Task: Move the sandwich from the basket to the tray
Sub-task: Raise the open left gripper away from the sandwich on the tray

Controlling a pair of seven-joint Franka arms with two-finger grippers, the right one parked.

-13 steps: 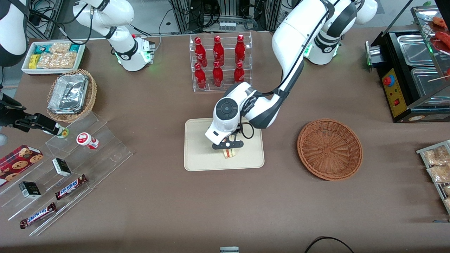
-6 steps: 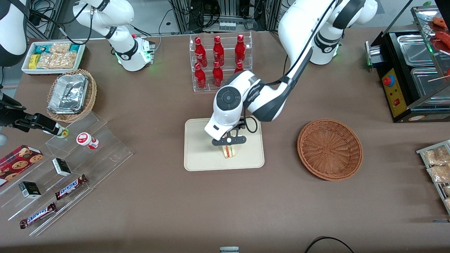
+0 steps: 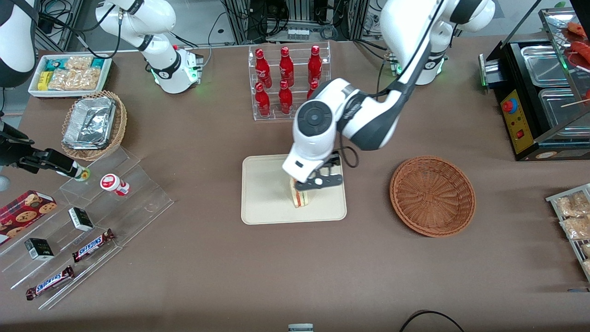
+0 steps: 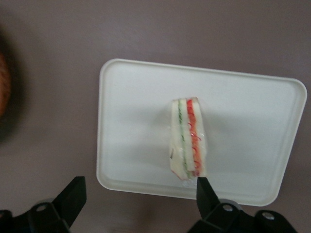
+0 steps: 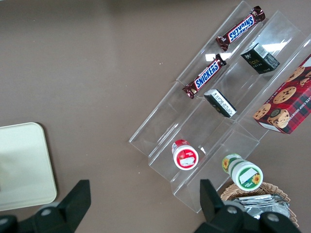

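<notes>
The sandwich (image 3: 302, 198) rests on the cream tray (image 3: 262, 198) with its red and green filling edge facing up, near the tray's middle. My left gripper (image 3: 318, 182) hangs open above it, shifted slightly toward the basket, holding nothing. In the left wrist view the sandwich (image 4: 187, 138) lies free on the tray (image 4: 131, 121), and the gripper (image 4: 140, 182) has its black fingers spread wide, one fingertip (image 4: 202, 184) close to the sandwich's end. The reddish-brown basket (image 3: 432, 196) sits empty beside the tray, toward the working arm's end.
A clear rack of red bottles (image 3: 288, 80) stands farther from the front camera than the tray. A stepped acrylic shelf with snack bars (image 3: 92, 212), a tan basket of foil containers (image 3: 94, 124) and a white snack bin (image 3: 69, 74) lie toward the parked arm's end. A black food warmer (image 3: 539, 97) stands at the working arm's end.
The gripper has risen off the sandwich and drifted toward the basket. The sandwich stays on the tray where it was.
</notes>
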